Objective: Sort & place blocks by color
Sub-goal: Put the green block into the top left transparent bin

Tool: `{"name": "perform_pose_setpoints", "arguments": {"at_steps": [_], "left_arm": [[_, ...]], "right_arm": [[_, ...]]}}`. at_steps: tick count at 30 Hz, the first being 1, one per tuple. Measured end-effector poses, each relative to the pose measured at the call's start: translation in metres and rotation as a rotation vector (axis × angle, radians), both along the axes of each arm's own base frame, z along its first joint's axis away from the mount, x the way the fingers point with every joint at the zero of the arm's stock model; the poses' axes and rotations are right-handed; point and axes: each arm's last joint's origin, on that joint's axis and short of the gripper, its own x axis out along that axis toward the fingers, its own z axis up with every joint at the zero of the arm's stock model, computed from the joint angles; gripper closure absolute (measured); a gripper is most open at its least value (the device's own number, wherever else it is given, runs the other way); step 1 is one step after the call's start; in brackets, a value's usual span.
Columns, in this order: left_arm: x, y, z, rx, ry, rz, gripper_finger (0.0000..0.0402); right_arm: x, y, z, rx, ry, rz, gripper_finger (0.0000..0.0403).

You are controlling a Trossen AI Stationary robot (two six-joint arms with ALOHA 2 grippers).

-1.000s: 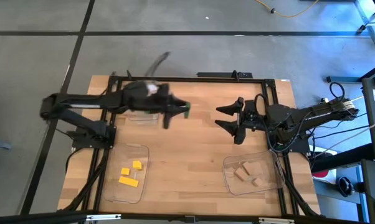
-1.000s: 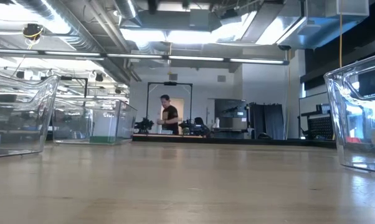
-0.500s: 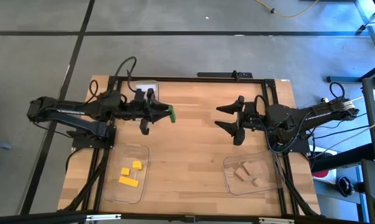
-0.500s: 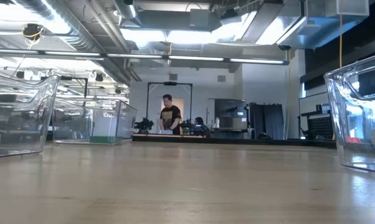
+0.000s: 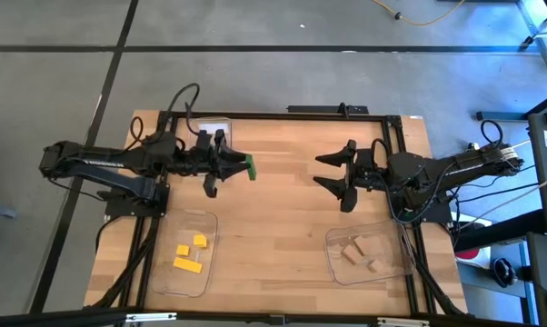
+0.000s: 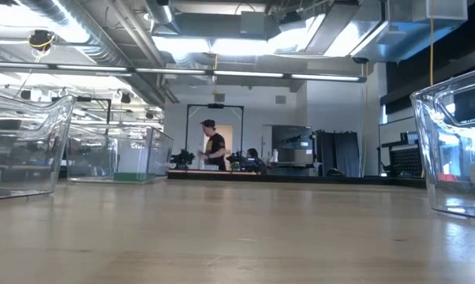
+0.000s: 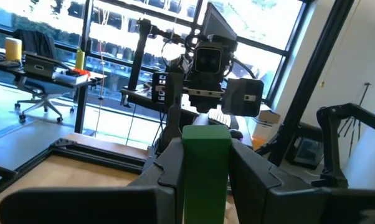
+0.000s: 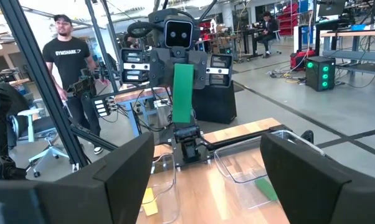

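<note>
While aloft, green block (image 7: 205,169) between fingers (image 7: 252,180).

The high view looks straight down on the table (image 5: 283,218); the low view skims its surface; the wrist views face each other across it.

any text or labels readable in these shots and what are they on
"GYMSHARK": on the black T-shirt of a person seen in the right wrist view.
White label on a box behind the left claw, which holds a green block: too blurred to read.
Nothing else legible.
</note>
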Motion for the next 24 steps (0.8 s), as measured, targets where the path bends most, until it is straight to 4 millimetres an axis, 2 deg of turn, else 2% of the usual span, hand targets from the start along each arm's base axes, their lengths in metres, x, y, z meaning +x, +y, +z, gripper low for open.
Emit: {"name": "perform_pose_setpoints", "arguments": {"at_steps": [8, 11, 14, 18, 22, 24], "left_arm": [[0.000, 0.000, -0.001, 0.008, 0.013, 0.001, 0.0322], [-0.003, 0.004, -0.001, 0.023, 0.111, 0.024, 0.0322], [-0.010, 0.014, 0.010, 0.071, 0.288, 0.102, 0.0322], [-0.019, 0.036, 0.021, 0.198, 0.631, 0.210, 0.0322], [-0.025, 0.062, 0.015, 0.417, 0.989, 0.205, 0.0322], [-0.025, 0.074, 0.003, 0.539, 1.161, 0.130, 0.0322]], "right_arm": [[0.000, 0.000, 0.000, 0.000, 0.000, 0.000, 0.0108], [0.000, 0.000, 0.000, 0.004, -0.001, 0.000, 0.0108], [0.000, 0.000, 0.000, 0.004, -0.001, -0.001, 0.0108], [0.000, 0.000, 0.000, 0.007, -0.001, -0.001, 0.0108], [0.000, 0.000, 0.000, 0.007, -0.002, -0.002, 0.0108], [0.000, 0.000, 0.000, 0.010, -0.004, -0.002, 0.0108]]}}
